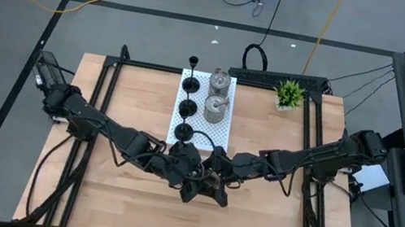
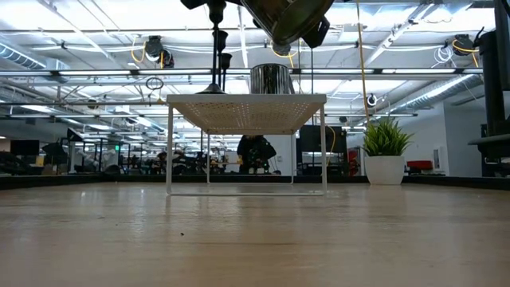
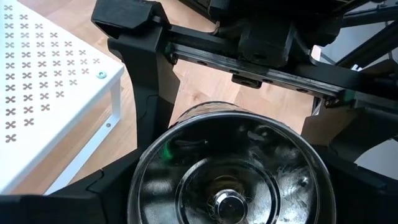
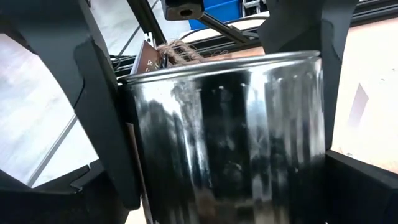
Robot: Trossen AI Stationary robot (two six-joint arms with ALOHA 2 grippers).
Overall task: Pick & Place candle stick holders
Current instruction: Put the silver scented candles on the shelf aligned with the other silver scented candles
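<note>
Meeting above the wooden tabletop (image 1: 130, 200) just in front of the white perforated board (image 1: 220, 133), the left gripper has its fingers (image 4: 102, 118) clenched around a shiny silver round candle holder (image 4: 230, 137), raised off the surface; the right gripper is open around it, not gripping it yet.

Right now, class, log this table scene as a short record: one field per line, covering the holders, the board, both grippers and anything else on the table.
Board: white perforated board on legs, at the table's far middle
Black holders: three in a row on the board
Silver holders on board: two
Third silver holder: lifted off the table, near the board's front edge
Left gripper: closed on the third silver holder
Right gripper: fingers on either side of the same holder
Other: potted plant at the far right
</note>
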